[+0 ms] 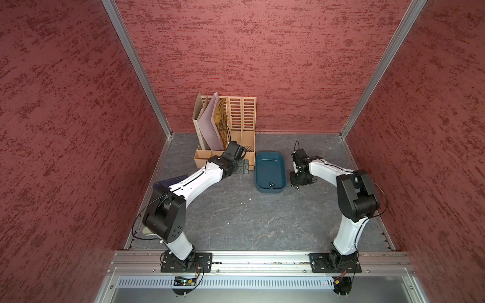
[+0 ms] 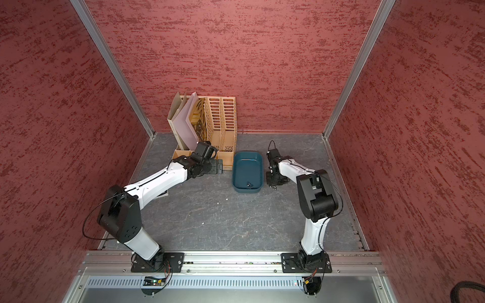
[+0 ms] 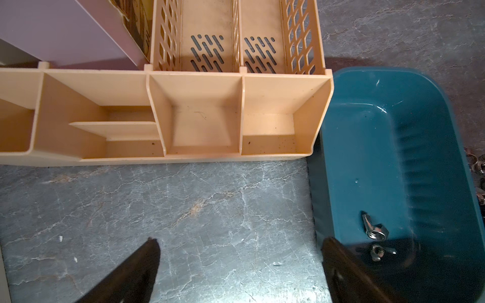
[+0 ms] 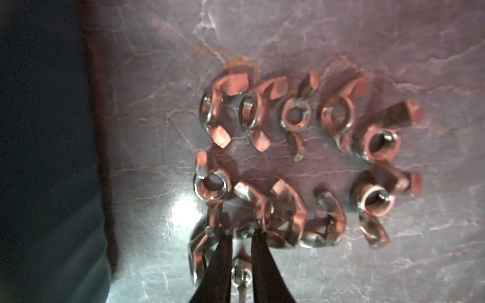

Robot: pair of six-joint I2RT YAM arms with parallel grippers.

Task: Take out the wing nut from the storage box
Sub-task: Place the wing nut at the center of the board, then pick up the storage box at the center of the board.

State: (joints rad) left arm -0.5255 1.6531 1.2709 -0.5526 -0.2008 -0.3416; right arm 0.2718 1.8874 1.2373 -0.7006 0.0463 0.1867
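The dark teal storage box point(image 1: 270, 165) point(image 2: 248, 165) sits on the grey table between my arms. Two silver wing nuts lie at its near end, one point(image 3: 375, 230) beside the other point(image 3: 379, 251); in the top views they read as one dark speck point(image 1: 271, 185). My left gripper point(image 3: 240, 241) is open over bare table, left of the box. My right gripper point(image 4: 242, 234) is down at the table just right of the box wall point(image 4: 47, 157). Its jaws stand narrow with a wing nut point(image 4: 241, 278) between them. Several more wing nuts point(image 4: 296, 115) lie in rows just beyond it.
A tall beige slotted file organiser point(image 1: 240, 120) point(image 3: 199, 118) with folders stands at the back, touching the box's left side. A dark blue flat object point(image 1: 162, 183) pokes out under my left arm. Red walls close in on three sides.
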